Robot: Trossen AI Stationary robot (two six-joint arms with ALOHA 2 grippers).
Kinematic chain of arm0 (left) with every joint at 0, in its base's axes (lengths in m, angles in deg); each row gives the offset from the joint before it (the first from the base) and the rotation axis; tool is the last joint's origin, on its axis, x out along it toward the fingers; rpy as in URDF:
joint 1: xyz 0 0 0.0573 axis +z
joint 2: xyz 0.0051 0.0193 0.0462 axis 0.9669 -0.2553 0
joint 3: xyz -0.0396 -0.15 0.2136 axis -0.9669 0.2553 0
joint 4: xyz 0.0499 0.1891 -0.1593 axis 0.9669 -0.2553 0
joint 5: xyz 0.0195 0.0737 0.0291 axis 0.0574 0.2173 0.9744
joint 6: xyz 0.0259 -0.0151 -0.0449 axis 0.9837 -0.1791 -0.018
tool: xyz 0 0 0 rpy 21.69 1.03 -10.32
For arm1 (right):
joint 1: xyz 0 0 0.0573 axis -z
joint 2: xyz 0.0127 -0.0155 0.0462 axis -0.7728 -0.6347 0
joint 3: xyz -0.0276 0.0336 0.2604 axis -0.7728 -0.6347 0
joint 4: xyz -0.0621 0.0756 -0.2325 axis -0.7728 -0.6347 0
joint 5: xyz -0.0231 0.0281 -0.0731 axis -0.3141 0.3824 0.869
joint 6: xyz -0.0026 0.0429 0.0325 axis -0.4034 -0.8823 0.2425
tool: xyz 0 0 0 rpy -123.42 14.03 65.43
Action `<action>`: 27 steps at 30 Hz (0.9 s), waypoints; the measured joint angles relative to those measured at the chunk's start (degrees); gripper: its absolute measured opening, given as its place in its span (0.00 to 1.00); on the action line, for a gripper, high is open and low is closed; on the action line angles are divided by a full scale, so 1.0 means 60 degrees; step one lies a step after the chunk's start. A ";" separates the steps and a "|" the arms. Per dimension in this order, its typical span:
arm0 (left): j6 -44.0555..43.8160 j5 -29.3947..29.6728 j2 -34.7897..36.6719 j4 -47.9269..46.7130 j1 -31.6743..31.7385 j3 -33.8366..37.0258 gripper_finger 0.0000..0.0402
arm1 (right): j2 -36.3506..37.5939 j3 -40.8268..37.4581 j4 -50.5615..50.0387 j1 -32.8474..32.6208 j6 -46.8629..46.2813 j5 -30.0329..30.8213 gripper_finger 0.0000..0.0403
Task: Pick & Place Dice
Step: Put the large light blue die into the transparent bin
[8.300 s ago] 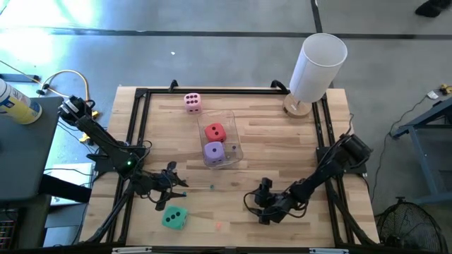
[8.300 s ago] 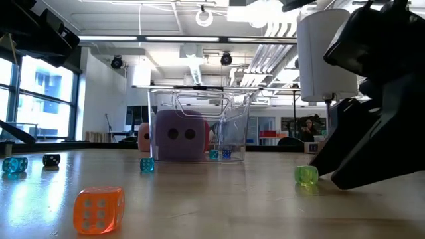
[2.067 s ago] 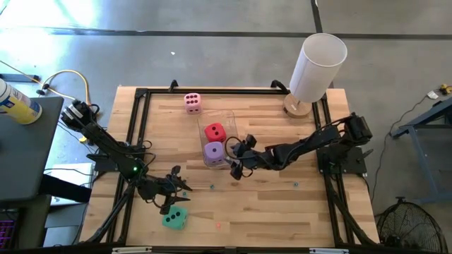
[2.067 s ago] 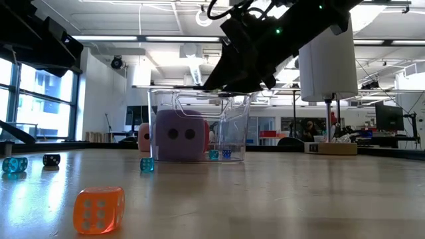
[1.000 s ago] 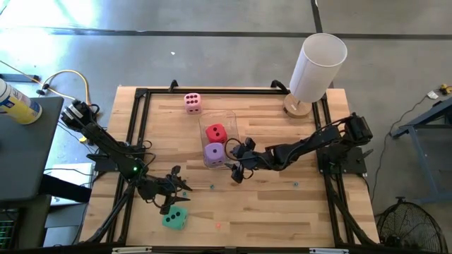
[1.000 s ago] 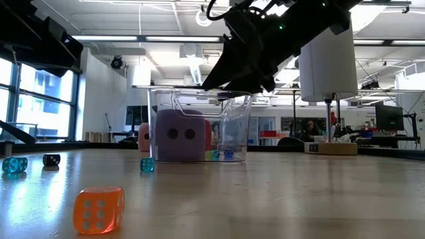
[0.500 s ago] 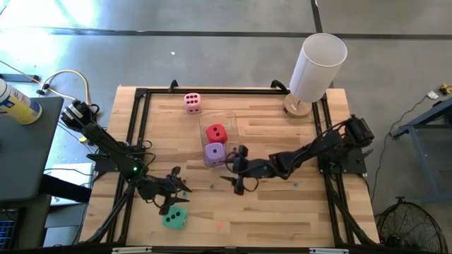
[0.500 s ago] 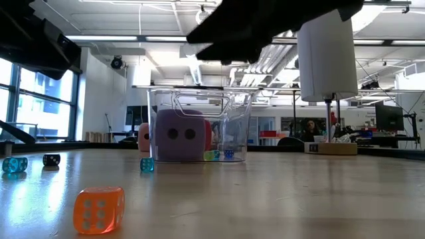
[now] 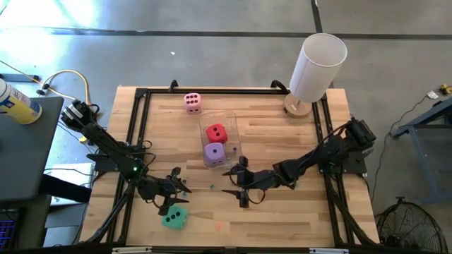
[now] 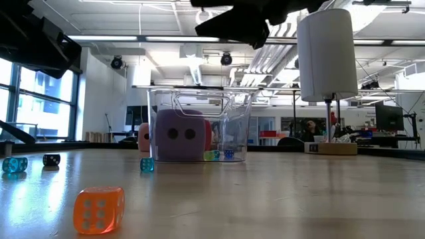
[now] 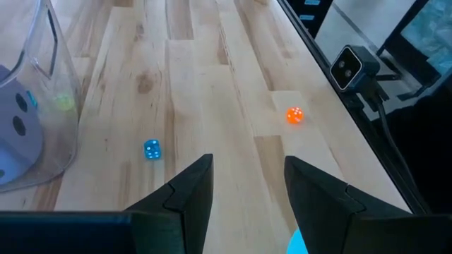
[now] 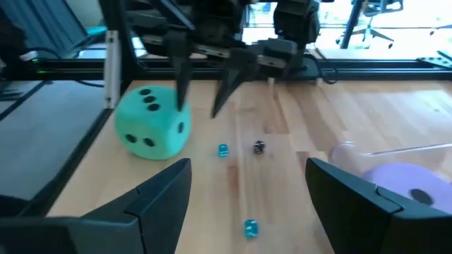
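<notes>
Teal foam die [image 9: 174, 218] sits loose on the tabletop [image 9: 282, 212] just beside the spread left claw [image 9: 174, 195], while the right claw [image 9: 240, 185], also spread and empty, hovers near the clear bin [image 9: 233, 121] and could knock it.

**Four large dice, two boxed**

The red die [image 9: 217, 132] and purple die [image 9: 215, 152] sit side by side inside the clear box [image 9: 233, 131] at mid-table, red farther, purple nearer. The pink die [image 9: 192, 102] rests alone at the far side. The teal die [image 9: 174, 218] lies near-left, dark pips showing.
</notes>
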 joint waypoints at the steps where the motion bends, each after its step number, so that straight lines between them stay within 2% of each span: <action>1: 0.0004 0.0000 0.0000 0.0003 0.0000 0.0000 0.42 | 0.0000 0.0000 -0.0005 -0.0080 0.0003 0.0000 0.67; 13: 0.0007 0.0007 0.0000 0.0003 0.0018 0.0000 0.42 | 0.0000 0.0000 -0.0618 -0.0940 -0.0729 -0.0036 0.67; 20: 0.0167 0.0031 0.0000 0.0003 0.0109 0.0000 0.42 | 0.0000 0.0000 -0.0798 -0.1050 -0.0755 -0.0035 0.67; 23: 0.0295 0.0104 0.0000 0.0028 0.0109 0.0000 0.46 | 0.0000 0.0000 -0.0812 -0.1043 -0.0751 -0.0004 0.67; 27: 0.0295 0.0439 0.0000 0.0032 0.0109 0.0000 0.57 | 0.0000 0.0000 -0.0883 -0.1043 -0.0751 -0.0003 0.67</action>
